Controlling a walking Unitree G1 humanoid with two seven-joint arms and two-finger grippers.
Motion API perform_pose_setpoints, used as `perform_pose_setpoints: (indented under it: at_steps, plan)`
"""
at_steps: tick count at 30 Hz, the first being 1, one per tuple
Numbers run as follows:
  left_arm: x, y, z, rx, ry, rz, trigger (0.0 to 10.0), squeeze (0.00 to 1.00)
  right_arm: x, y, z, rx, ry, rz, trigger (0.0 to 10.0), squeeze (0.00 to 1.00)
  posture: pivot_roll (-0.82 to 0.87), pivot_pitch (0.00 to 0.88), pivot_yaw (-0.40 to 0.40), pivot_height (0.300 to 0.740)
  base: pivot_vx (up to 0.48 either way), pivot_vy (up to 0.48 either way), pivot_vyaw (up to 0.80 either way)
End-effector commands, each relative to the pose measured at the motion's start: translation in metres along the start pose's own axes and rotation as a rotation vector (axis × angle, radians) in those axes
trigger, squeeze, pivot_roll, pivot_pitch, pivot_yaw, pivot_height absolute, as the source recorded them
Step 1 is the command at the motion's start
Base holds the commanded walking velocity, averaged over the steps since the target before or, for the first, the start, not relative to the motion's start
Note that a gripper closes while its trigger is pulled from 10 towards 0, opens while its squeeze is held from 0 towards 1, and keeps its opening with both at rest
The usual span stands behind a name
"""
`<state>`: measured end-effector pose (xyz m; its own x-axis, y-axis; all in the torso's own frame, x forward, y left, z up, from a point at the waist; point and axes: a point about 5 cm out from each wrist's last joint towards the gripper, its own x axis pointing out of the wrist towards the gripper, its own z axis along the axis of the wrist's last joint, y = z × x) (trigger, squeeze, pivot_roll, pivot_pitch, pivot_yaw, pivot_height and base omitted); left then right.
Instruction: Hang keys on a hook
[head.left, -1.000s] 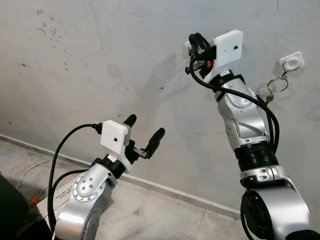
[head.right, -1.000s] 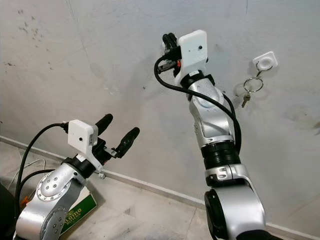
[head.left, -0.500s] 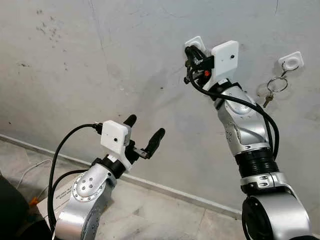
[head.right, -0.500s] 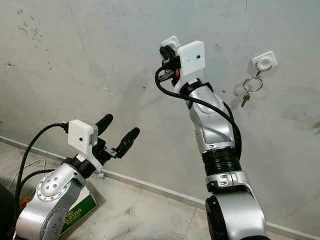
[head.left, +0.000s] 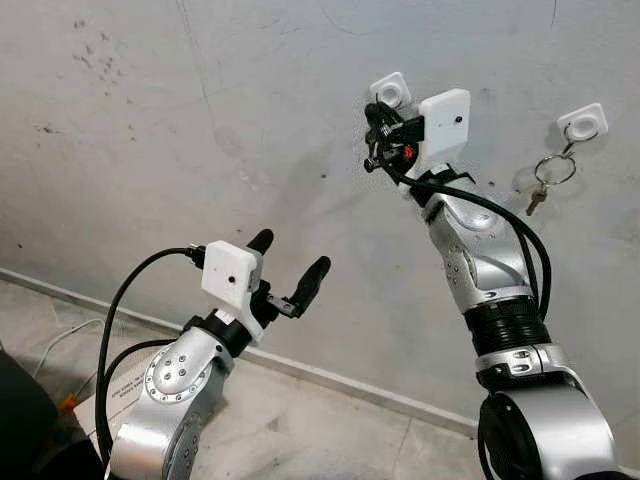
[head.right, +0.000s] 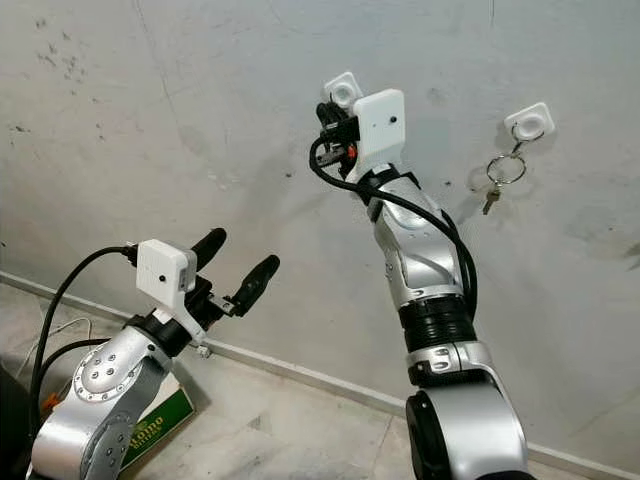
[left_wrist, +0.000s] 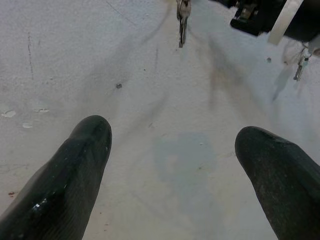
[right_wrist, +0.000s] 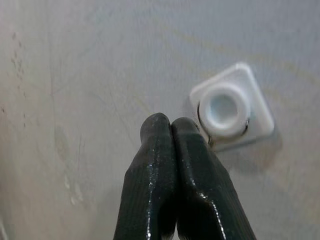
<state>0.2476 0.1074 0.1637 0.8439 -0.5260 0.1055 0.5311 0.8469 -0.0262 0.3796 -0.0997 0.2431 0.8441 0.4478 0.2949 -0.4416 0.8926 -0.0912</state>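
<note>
The right end effector (right_wrist: 172, 127), fingers pressed shut, has drawn back toward 7 o'clock from the square white wall hook (right_wrist: 231, 107), whose knob wears only its own thin metal wire, suggesting the hanging is not yet done.

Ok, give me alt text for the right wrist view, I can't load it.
The right tool, its two black fingers pressed together, points at a white square hook on a grey wall. A thin metal wire loops around the hook's round knob, just beside the fingertips.
</note>
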Motion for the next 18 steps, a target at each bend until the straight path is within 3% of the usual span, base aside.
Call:
perform_pose_setpoints:
  at_steps: [1, 18]
  plan:
    - [0.0001, 0.0010, 0.0001, 0.010, 0.006, 0.002, 10.0, 0.00, 0.0048, -0.0022, 0.0063, 0.030, -0.018, -0.015, 10.0, 0.00, 0.11, 0.037, 0.016, 0.740, 0.000, 0.000, 0.00]
    - [-0.0002, 0.0016, 0.0006, 0.014, 0.006, 0.002, 10.0, 0.00, 0.0094, -0.0093, 0.0066, 0.089, -0.028, -0.081, 10.0, 0.00, 0.12, 0.032, 0.016, 0.740, 0.000, 0.000, 0.00]
